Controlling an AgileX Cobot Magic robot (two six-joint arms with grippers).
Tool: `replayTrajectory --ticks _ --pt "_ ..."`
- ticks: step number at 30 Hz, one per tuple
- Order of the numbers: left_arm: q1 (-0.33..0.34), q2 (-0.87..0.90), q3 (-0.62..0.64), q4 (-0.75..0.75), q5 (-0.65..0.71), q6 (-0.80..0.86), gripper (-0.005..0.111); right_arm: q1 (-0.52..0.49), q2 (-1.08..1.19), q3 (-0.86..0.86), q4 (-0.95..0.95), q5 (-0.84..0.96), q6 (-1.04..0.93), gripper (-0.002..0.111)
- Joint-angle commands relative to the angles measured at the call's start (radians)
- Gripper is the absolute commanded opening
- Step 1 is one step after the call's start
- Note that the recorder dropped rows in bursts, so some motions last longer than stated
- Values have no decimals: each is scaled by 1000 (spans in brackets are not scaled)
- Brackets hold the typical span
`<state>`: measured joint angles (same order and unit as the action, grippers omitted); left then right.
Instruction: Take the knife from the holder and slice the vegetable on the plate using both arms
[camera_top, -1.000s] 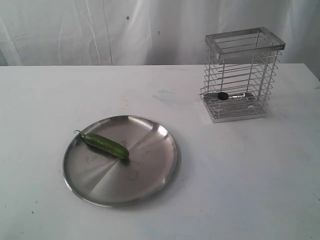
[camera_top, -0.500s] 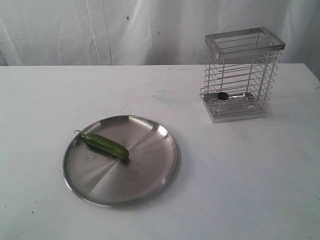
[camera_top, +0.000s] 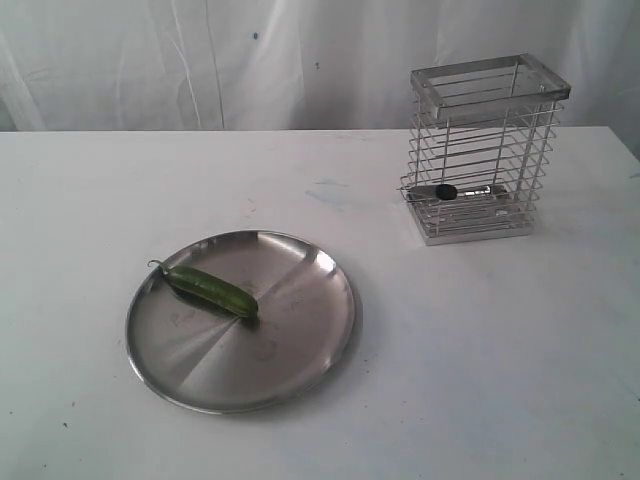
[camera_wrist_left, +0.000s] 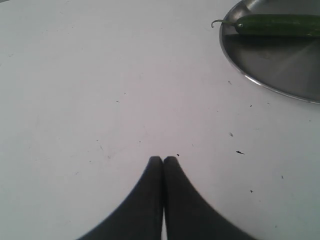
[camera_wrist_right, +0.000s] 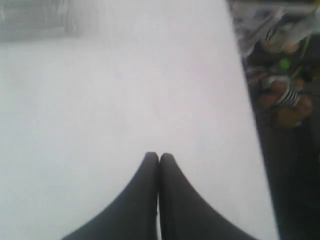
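White cloth (camera_top: 150, 60) hangs behind a white bench (camera_top: 480, 350). At the back right stands the wire holder (camera_top: 485, 150), upright, and the knife (camera_top: 445, 191) lies low inside it, near the base (through the wires only a dark end and a thin bright part can be read). The steel plate (camera_top: 300, 340) is nearer the front, well apart from the holder, with the green chilli (camera_top: 212, 289) on its left part. The left tool (camera_wrist_left: 163, 159) is closed completely, holding nothing, above bare bench near the plate; the right tool (camera_wrist_right: 159, 156) is closed and empty too. I judge the knife light, stiff and slim: take it at the handle and lift straight up, because the wires can catch it. The chilli looks glossy and round, so it may roll on smooth steel; press it near the stem.
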<state>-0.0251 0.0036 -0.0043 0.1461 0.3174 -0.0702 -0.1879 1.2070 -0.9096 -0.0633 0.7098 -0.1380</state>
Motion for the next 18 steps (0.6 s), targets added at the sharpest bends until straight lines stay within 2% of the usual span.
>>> replayTrajectory --ticks 1,6,18 --pt "1 -4 4 -3 -2 1 0 63 22 -95 228 172 -182 0" --pt "1 -4 4 -3 -2 1 0 257 24 -251 264 302 -174 0" --pt "1 -4 4 -3 -3 -1 0 813 233 -372 -82 510 68 0"
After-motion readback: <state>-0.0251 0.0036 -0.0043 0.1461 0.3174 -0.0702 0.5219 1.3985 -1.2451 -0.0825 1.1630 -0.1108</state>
